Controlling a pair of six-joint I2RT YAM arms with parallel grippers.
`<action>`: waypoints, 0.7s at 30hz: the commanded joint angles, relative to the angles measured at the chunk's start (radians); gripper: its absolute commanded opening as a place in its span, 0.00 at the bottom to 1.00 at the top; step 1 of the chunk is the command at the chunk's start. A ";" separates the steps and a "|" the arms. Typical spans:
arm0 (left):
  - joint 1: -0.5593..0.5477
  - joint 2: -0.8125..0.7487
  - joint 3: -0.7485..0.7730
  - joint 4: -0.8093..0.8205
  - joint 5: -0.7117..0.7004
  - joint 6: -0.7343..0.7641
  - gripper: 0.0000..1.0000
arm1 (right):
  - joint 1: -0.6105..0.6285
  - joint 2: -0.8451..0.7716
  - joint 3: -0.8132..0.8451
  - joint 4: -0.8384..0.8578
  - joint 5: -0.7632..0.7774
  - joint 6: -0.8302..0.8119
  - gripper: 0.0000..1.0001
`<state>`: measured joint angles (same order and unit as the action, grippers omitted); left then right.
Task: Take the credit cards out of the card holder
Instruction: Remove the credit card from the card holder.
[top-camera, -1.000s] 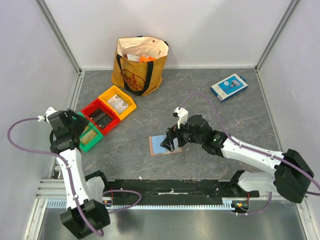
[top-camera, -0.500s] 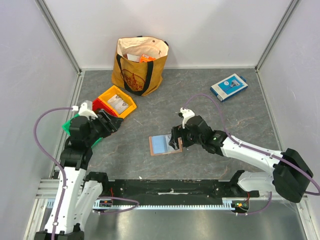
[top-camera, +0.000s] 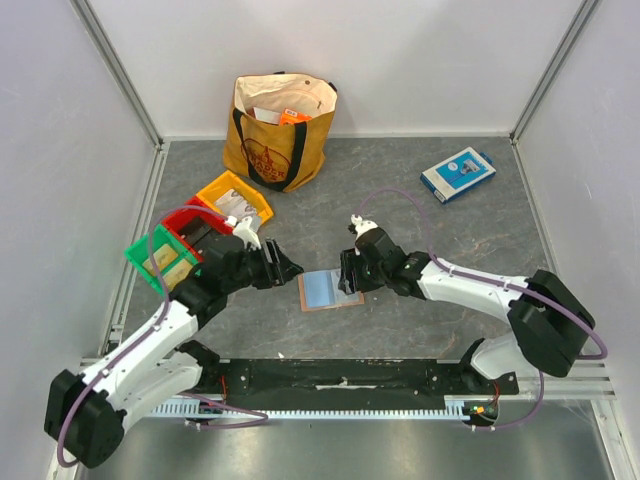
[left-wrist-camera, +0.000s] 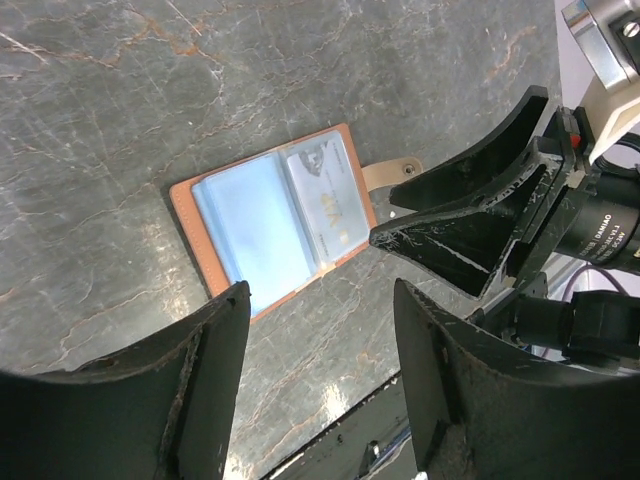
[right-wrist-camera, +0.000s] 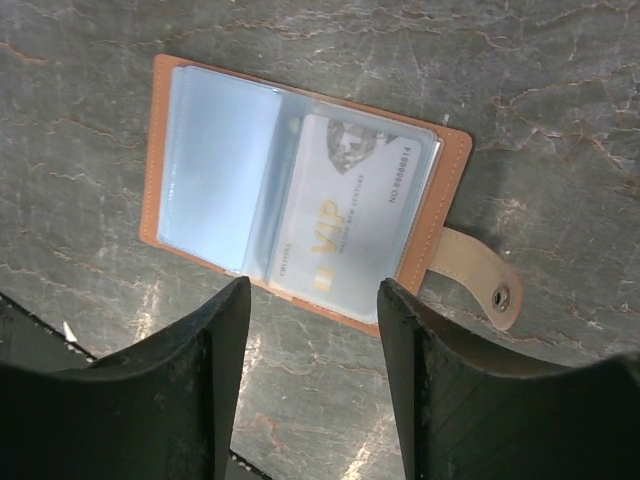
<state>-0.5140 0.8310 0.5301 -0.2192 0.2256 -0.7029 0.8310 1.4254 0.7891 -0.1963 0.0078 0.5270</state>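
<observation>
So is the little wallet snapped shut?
No, the wallet lies open and flat, its snap tab hanging loose and a card showing in a clear sleeve.

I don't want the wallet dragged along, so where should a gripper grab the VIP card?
Likely the VIP card's edge beside the centre fold, coming low from the other half of the card holder. It lies flat under a clear sleeve, and leather rim borders its other three edges. Which way the sleeve opens isn't visible.
</observation>
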 joint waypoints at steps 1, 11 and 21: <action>-0.055 0.080 -0.012 0.156 -0.052 0.011 0.64 | -0.004 0.029 0.036 0.009 0.055 0.044 0.59; -0.205 0.362 0.065 0.164 -0.173 0.034 0.52 | -0.026 0.092 0.030 0.032 0.057 0.050 0.52; -0.259 0.493 0.082 0.043 -0.264 0.002 0.35 | -0.036 0.127 0.006 0.080 -0.005 0.042 0.47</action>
<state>-0.7540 1.3125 0.5785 -0.1280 0.0441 -0.6971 0.7963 1.5490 0.7895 -0.1711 0.0208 0.5613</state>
